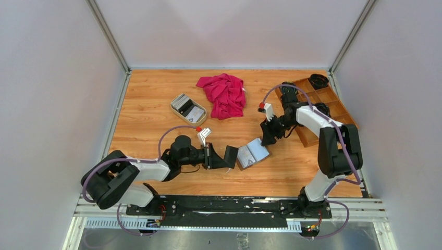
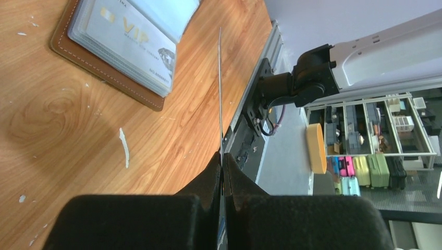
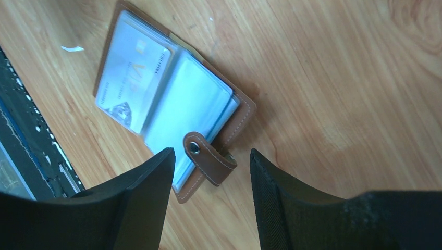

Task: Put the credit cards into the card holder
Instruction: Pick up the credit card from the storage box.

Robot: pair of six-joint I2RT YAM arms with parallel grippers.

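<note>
Centre of table, toward the near edge: card holder (image 1: 253,153), brown leather, lying open and flat with clear sleeves up. One VIP-printed card (image 3: 133,86) is already sleeved, and the snap tab (image 3: 208,159) hangs off one side.

- Left gripper (image 2: 221,156): fingers pressed together on one credit card (image 2: 220,94), held flat just beside the holder, not touching it.
- Right gripper (image 3: 211,152): jaws wide apart, nothing held, hovering over the tab end.
- Beige dish (image 1: 172,107), farther back: more credit cards (image 1: 183,102).

Step judged: bringing the held card to a sleeve. Next move calls for keeping the card flat and lining its edge with a sleeve mouth, the right gripper likely steadying the holder.
</note>
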